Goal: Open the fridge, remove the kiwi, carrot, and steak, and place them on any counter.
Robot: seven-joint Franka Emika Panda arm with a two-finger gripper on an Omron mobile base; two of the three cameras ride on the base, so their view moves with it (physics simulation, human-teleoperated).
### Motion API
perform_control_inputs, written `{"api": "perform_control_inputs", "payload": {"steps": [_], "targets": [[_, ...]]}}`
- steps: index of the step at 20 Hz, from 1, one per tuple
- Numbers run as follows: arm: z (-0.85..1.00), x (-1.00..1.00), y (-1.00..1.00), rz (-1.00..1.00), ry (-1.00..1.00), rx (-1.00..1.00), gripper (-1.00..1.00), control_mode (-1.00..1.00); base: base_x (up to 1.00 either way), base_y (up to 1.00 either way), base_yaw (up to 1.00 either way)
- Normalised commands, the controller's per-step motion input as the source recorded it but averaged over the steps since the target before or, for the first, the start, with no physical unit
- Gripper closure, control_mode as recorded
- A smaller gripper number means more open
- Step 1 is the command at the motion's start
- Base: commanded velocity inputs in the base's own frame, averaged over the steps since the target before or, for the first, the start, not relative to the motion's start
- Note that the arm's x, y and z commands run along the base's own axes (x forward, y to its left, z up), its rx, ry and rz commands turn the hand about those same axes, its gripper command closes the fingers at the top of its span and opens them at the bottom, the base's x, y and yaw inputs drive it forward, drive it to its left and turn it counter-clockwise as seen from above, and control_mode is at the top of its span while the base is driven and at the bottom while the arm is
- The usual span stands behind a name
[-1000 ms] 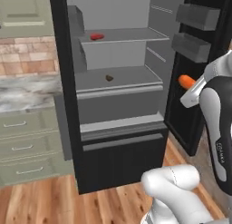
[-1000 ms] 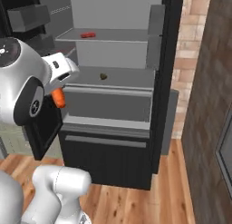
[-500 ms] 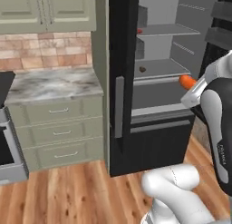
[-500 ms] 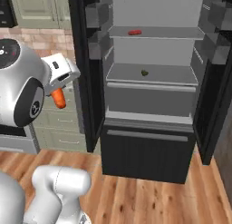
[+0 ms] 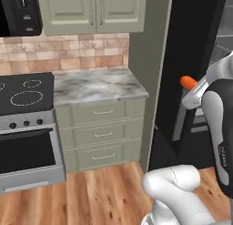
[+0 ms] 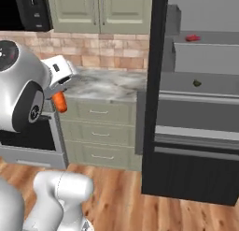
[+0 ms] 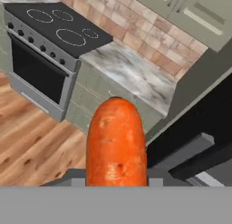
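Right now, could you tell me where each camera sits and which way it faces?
Left base view: behind the arm's left, facing the counter and stovetop; white arm at right, carrot by it.
Right base view: behind the arm's right, facing the open fridge; arm at left.
Hand view: on the hand, along the gripper, shut on the carrot, toward the counter.
All three share the carrot and counter.

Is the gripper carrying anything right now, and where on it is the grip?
Yes: the gripper is shut on the bright orange tapered carrot. It grips one end; the rest sticks out past the fingers. Which end cannot be told.
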Motion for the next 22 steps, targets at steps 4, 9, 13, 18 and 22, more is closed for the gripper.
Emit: {"api": "perform_control_inputs", "payload": {"steps": [4,9,13,18,22], "targets": [[0.0,0.0,0.0,0.0,0.0,0.0,1.0,1.0,1.0,0.89,0.0],[0.0,0.0,0.0,0.0,0.0,0.0,1.0,1.0,1.0,0.67,0.0],[0.0,0.0,0.0,0.0,0.0,0.0,1.0,1.0,1.0,0.33,0.0],[0.0,0.0,0.0,0.0,0.0,0.0,1.0,1.0,1.0,0.03,0.0],[0.0,0.0,0.0,0.0,0.0,0.0,1.0,1.0,0.87,0.0,0.0]]}}
